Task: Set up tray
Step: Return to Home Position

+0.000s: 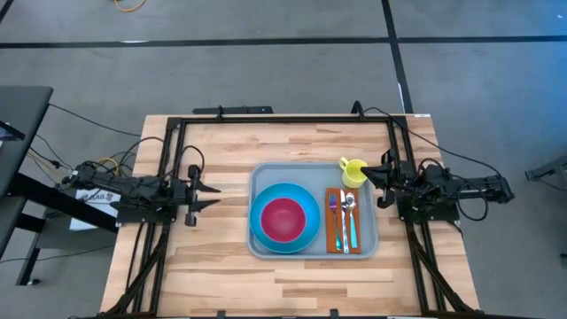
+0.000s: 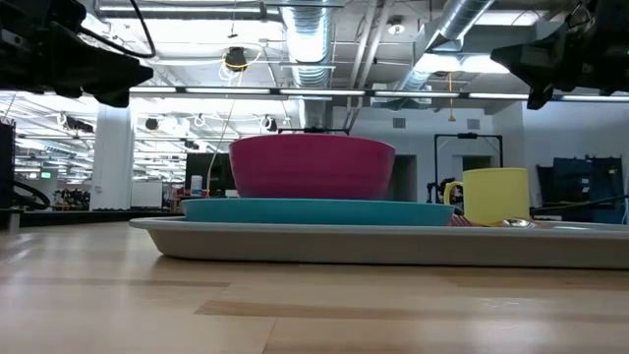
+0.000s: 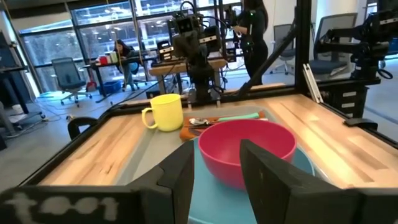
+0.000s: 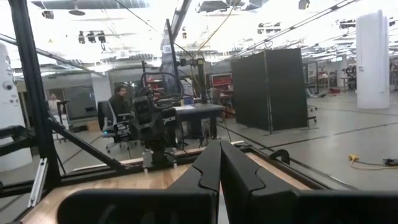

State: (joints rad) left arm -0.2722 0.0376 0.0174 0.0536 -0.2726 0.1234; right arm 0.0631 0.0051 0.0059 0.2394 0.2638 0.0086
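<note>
Now the left hand (image 1: 211, 193), fingers apart, hovers to the left of the tray (image 1: 292, 174), clear of its short edge. Nearer, the right hand (image 1: 370, 175), fingers pressed together, hangs above its far right corner. The tray lies mid-desk (image 1: 221, 275), long axis running arm to arm. Some writing is legible on the left gripper.

Tray layout, from above

We see the tray (image 1: 312, 172) right of ctr on the table (image 1: 221, 275): bowl (image 1: 283, 219) in the plate (image 1: 260, 229) on its left half, napkin (image 1: 330, 241) on its right half w/ 3 pcs of cutlery (image 1: 345, 221) side by side on it, mug (image 1: 353, 172) just behind the napkin.
</note>
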